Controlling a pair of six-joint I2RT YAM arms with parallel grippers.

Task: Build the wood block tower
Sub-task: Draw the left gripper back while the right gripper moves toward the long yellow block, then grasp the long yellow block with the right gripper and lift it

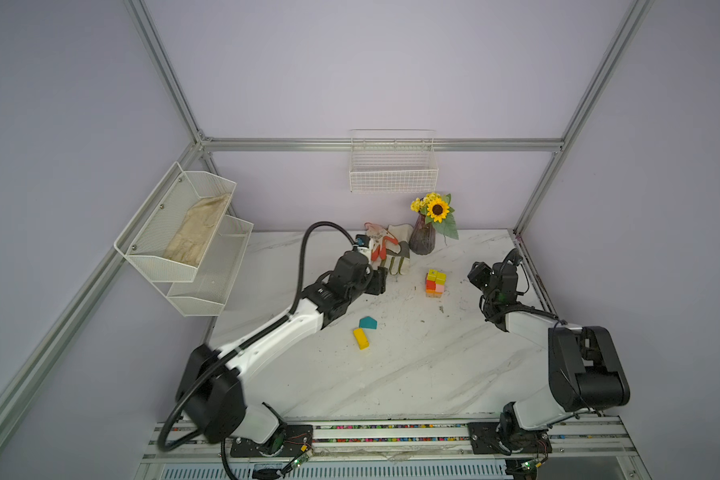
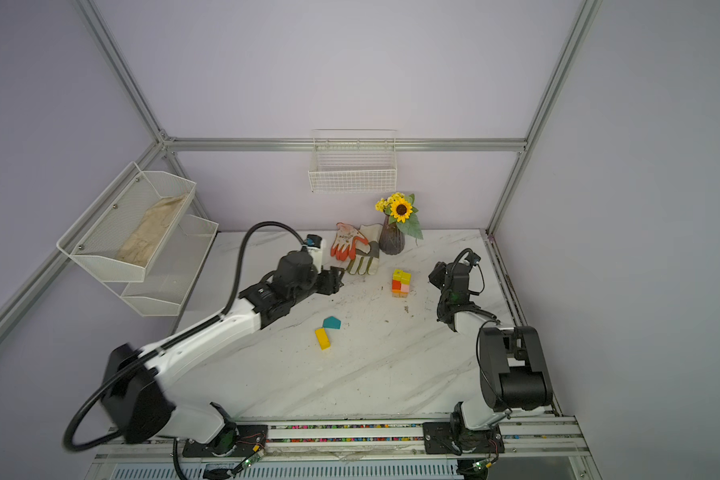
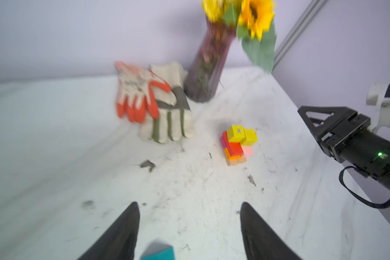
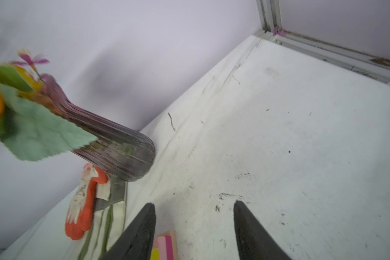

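Left gripper (image 3: 189, 203) hangs spread wide and empty at 9 o'clock from the tower (image 1: 435, 283). The right gripper (image 4: 194, 202) is open less wide, and empty at the tower's 3 o'clock. I see the tower standing on the bench (image 1: 412, 374), at 5 o'clock from the vase (image 1: 422, 241). A teal pentagon (image 1: 368, 322) and a yellow bar (image 1: 361, 338) lie just beside each other at the tower's 7 o'clock.

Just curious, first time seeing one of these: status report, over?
Left gripper, right gripper open, empty. Multicoloured wooden block tower standing, no peak yet. Teal pentagon wooden block, yellow wooden bar loose on white marble table. Nothing between them and tower.
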